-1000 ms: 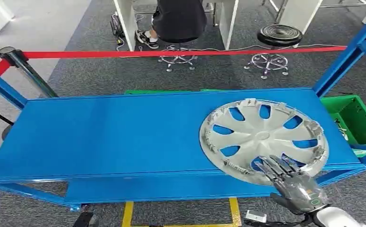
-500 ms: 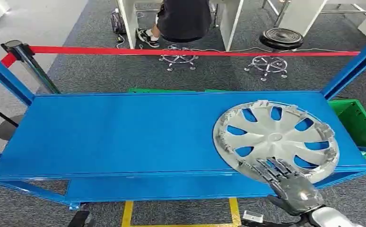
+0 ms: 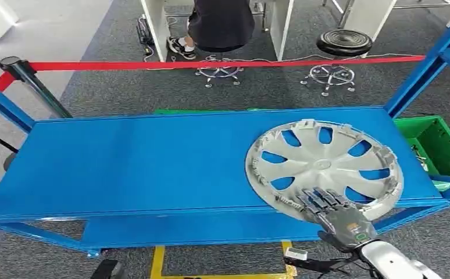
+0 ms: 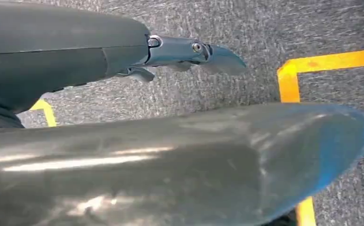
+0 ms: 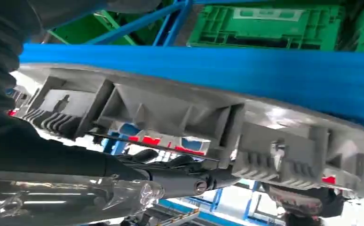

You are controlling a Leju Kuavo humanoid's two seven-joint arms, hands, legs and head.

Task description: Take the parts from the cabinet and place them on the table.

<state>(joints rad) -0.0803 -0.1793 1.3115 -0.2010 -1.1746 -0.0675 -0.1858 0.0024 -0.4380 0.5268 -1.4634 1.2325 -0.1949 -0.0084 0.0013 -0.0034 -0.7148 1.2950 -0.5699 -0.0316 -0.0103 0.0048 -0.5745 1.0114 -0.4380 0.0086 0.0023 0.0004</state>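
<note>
A silver hubcap (image 3: 321, 165) lies hollow side up on the right part of the blue cabinet shelf (image 3: 129, 163), its near rim overhanging the front edge. My right hand (image 3: 334, 215) reaches up from below, and its straight fingers (image 3: 318, 199) rest on that near rim. In the right wrist view the ribbed rim of the hubcap (image 5: 170, 113) passes close above the dark fingers (image 5: 180, 176), which lie along it without closing. My left hand (image 4: 123, 117) hangs over the grey carpet with a finger (image 4: 189, 49) stretched out and nothing in it.
A green crate (image 3: 438, 145) sits beyond the shelf's right end beside a blue upright (image 3: 426, 64). A red barrier belt (image 3: 211, 65) on a post (image 3: 31, 87) runs behind the shelf. Farther back are a seated person (image 3: 220, 23) and a black stool (image 3: 343, 43). Yellow tape (image 3: 222, 273) marks the floor.
My right hand has moved left and farther onto the hubcap's near rim. The camera swayed briefly and came back; the hubcap lies where it was.
</note>
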